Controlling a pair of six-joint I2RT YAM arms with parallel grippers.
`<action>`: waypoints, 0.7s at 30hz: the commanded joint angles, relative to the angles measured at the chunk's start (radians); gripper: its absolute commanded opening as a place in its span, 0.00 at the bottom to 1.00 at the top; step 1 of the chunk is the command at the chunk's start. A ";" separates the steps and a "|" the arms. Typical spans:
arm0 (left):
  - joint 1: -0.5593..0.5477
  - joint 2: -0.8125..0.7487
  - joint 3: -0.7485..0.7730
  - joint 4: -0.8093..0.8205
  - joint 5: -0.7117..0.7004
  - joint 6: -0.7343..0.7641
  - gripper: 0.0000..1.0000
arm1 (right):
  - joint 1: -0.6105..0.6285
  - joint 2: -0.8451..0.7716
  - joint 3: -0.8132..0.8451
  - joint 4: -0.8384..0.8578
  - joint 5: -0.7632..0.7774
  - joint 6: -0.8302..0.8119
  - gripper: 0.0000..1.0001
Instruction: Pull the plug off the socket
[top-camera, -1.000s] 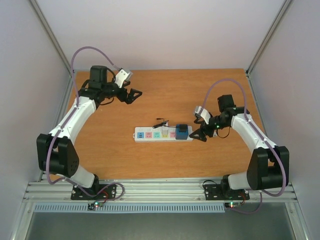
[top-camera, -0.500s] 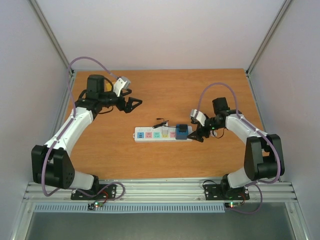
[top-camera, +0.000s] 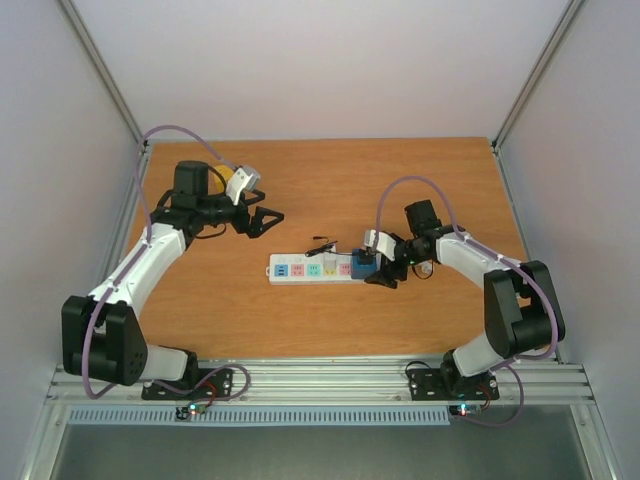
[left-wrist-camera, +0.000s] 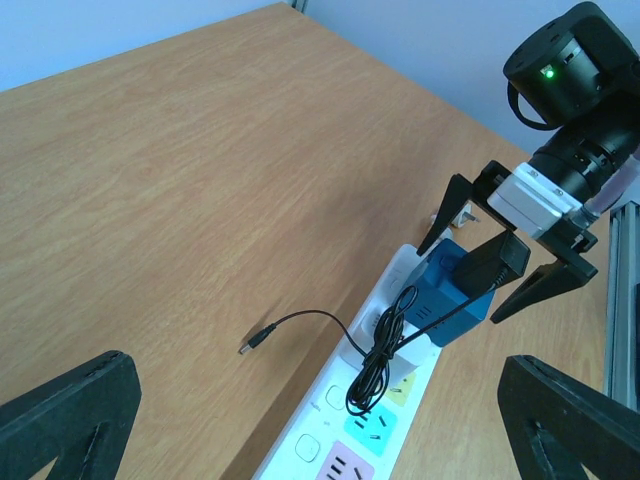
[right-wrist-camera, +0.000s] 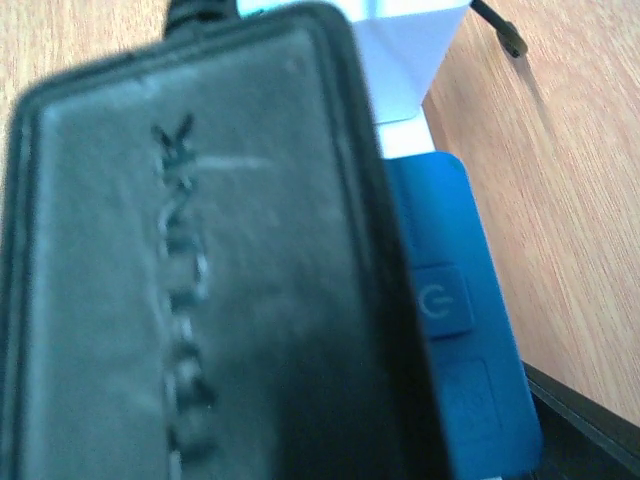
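Note:
The socket (top-camera: 310, 268), a long white strip with pastel outlet faces (left-wrist-camera: 365, 430), lies mid-table. At its right end sits a blue block (top-camera: 360, 268) with the black plug (left-wrist-camera: 492, 262) on top of it. The plug's thin black cable (left-wrist-camera: 385, 350) is bundled over the strip. Its loose tip (left-wrist-camera: 250, 346) lies on the wood. My right gripper (top-camera: 374, 266) straddles the plug, with a finger on each side and gaps showing, so it is open. In the right wrist view the plug (right-wrist-camera: 200, 260) fills the frame, with the blue block (right-wrist-camera: 450, 330) beside it. My left gripper (top-camera: 268, 220) hovers open, back and to the left of the strip.
The wooden table (top-camera: 330, 180) is boxed in by pale walls at the left, right and back. An aluminium rail (top-camera: 320, 380) runs along the near edge where the arm bases are bolted. The right arm's purple cable (top-camera: 400, 190) loops above its wrist.
My right gripper has slid left along the table and now has its fingers around the plug. The left arm has swung slightly nearer to the strip, still open.

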 joint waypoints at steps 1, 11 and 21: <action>0.008 -0.025 -0.026 0.083 0.006 -0.033 1.00 | 0.032 0.015 -0.006 0.043 0.015 -0.040 0.87; 0.036 -0.042 -0.065 0.115 -0.128 -0.135 1.00 | 0.082 0.018 -0.011 0.087 -0.015 0.033 0.57; 0.033 -0.066 -0.141 0.023 -0.202 0.033 0.99 | 0.189 0.034 -0.070 0.298 0.034 0.263 0.45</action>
